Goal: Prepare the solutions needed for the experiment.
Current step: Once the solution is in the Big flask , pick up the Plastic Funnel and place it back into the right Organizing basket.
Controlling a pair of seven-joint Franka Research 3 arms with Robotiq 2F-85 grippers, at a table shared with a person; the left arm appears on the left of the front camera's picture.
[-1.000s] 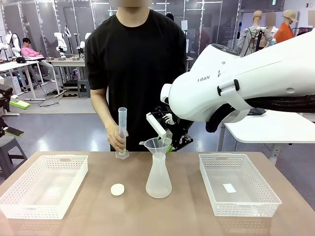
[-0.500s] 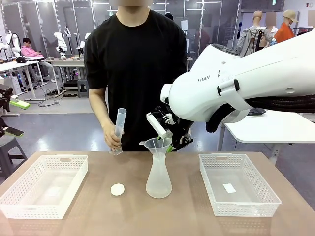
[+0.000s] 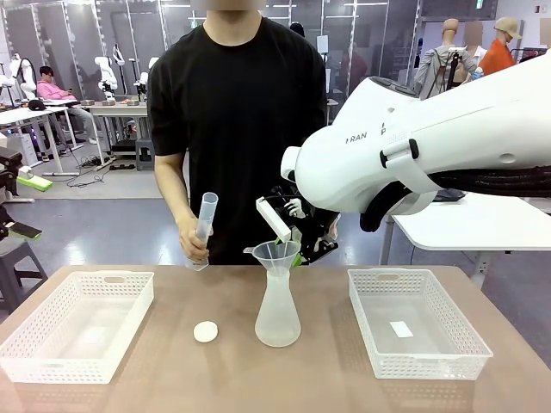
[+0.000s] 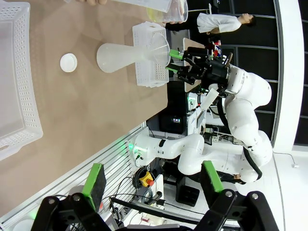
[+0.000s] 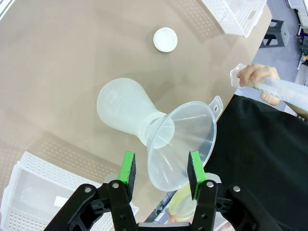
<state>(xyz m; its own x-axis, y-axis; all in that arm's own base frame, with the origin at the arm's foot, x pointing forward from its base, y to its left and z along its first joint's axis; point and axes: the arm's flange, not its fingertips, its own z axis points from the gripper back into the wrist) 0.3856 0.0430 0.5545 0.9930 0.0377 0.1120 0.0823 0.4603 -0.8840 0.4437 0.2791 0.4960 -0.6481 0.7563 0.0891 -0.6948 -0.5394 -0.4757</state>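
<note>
The person's hand [image 3: 194, 245], at 11 o'clock from the flask [image 3: 277, 318], is lifting a cylinder [image 3: 207, 211] carrying the solution [image 4: 156, 13]. It is looking light and sloshy, best gripped low on the barrel. The right gripper [image 5: 161, 159] is straddling the funnel [image 5: 187, 139], though I cannot tell if it is pinching. The left gripper [image 4: 153, 166] is gaping wide, empty.

A flask [image 3: 277, 318] stands on the table [image 3: 215, 379], a funnel [image 3: 276, 255] in its neck. A cap [image 3: 206, 331] lies just left. A left basket [image 3: 52, 366] and a right basket [image 3: 430, 366] flank them; a slip [image 3: 401, 329] lies in the right.
</note>
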